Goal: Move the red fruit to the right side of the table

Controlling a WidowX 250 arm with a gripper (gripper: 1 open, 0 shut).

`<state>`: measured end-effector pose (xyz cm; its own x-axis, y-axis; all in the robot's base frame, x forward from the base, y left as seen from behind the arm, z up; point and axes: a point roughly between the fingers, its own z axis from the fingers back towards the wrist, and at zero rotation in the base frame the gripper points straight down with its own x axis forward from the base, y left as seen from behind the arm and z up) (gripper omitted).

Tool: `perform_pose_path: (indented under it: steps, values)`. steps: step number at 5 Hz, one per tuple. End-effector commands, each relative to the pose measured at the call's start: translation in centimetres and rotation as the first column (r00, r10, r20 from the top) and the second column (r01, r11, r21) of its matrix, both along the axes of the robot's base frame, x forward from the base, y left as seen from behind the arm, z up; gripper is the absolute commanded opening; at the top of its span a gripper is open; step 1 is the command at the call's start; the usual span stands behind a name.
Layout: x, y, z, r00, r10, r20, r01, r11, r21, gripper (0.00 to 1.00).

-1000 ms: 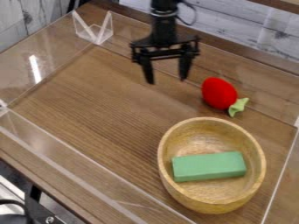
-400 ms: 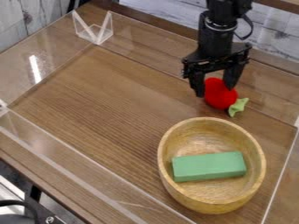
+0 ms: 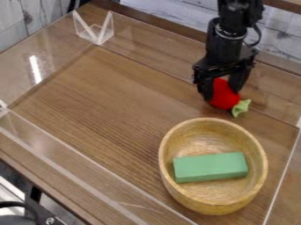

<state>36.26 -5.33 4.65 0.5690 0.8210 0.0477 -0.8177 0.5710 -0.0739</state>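
The red fruit (image 3: 223, 93) is a small strawberry with a green cap (image 3: 241, 107), lying on the brown wood-grain table (image 3: 106, 97) near its back right. My black gripper (image 3: 221, 87) points straight down right over it. Its fingers (image 3: 201, 83) stand open on either side of the fruit's upper part, and I cannot tell whether they touch it. The gripper hides the top of the fruit.
A round light wooden bowl (image 3: 194, 134) holding a green rectangular block (image 3: 210, 167) sits at the front right, just below the fruit. Low clear acrylic walls (image 3: 91, 27) edge the table on all sides.
The gripper has travelled right from the table's back centre and come down over the red fruit, with its fingers turned a little. The fruit, bowl and block have stayed put.
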Motion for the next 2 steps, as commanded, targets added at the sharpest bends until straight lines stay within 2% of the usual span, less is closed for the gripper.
perform_pose_path:
  steps: [1,2]
  values:
    - [1.46,-0.27,1.18,0.998,0.013,0.062,-0.013,1.000,0.010,1.00]
    - [1.45,-0.17,0.79,0.998,0.018,0.066,-0.020,0.999,0.026,1.00]
